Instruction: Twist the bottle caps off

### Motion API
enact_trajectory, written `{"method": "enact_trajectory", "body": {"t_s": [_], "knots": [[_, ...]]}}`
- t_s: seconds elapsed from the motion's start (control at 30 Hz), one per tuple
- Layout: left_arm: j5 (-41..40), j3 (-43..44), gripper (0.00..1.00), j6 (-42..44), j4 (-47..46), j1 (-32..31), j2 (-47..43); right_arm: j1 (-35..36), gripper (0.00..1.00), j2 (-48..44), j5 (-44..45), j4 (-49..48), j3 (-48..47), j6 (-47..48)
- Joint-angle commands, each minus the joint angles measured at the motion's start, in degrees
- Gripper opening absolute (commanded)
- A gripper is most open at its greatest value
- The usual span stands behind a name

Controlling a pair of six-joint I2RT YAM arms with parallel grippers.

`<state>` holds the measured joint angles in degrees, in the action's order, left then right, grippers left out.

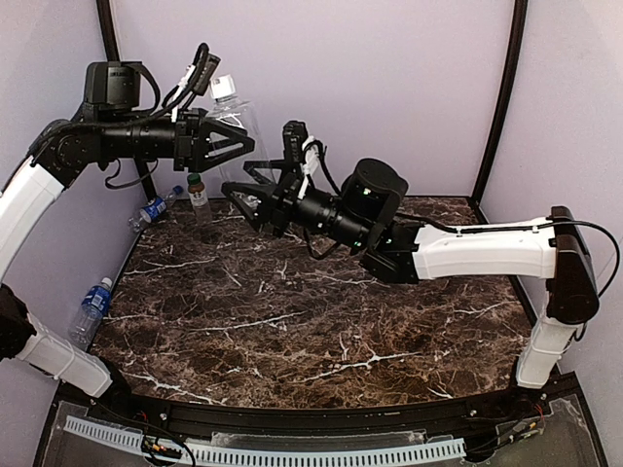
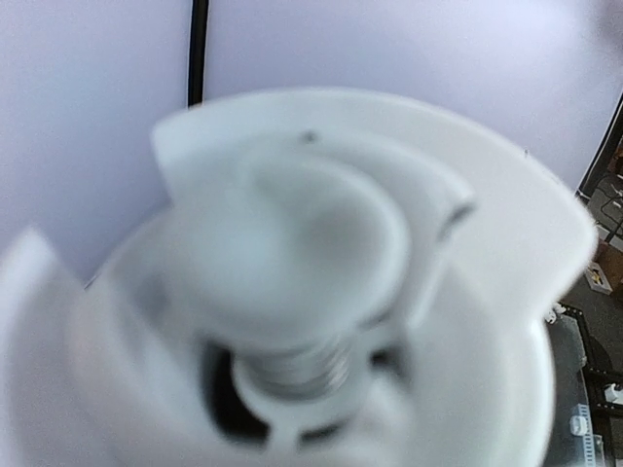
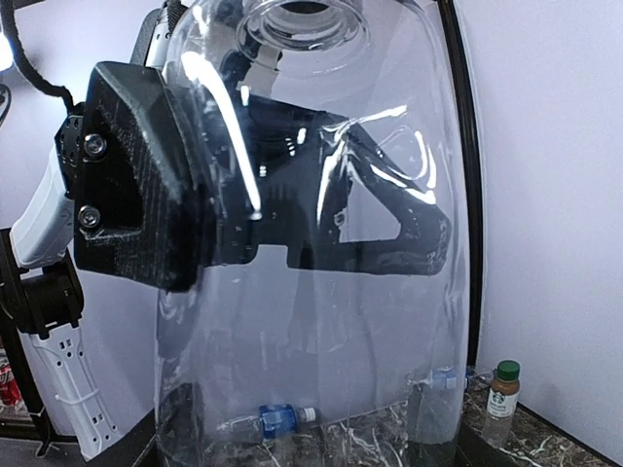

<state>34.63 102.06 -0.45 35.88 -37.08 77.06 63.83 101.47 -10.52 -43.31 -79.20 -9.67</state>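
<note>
Clear unlabelled bottle (image 1: 237, 122), white cap (image 1: 222, 88) at its top, held aloft by the left gripper (image 1: 243, 146) clamped on its body; right gripper (image 1: 245, 199) holding its lower body. Brownish bottle (image 1: 199, 192) upright at the rear of the marble table (image 1: 292, 321); blue-labelled bottle (image 1: 149, 210) lying beside it, second blue-labelled bottle (image 1: 93, 302) at the left edge. Left wrist: cap, blurred. Right wrist: left fingers (image 3: 136, 195) against the bottle wall.

Clear glossy plastic bottle (image 3: 321, 350) with smooth white plastic cap (image 2: 311, 224); matt black left gripper (image 1: 243, 146); polished dark marble-look bench (image 1: 292, 331).
</note>
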Motion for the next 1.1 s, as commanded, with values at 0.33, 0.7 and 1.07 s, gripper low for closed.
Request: {"method": "enact_trajectory", "body": {"t_s": [0.33, 0.7, 1.07], "knots": [[-6.91, -0.36, 0.38, 11.53, 5.53, -0.36, -1.58, 0.28, 0.99, -7.55, -3.70, 18.62, -0.62, 7.55], [-21.45, -8.48, 0.33, 32.80, 10.23, -2.63, -4.13, -0.38, 0.82, -15.89, 10.28, 39.57, -7.13, 6.11], [-19.09, -8.51, 0.34, 31.36, 11.08, -2.73, -4.33, 1.29, 0.68, -3.44, 6.20, 43.04, -23.90, 9.90]]}}
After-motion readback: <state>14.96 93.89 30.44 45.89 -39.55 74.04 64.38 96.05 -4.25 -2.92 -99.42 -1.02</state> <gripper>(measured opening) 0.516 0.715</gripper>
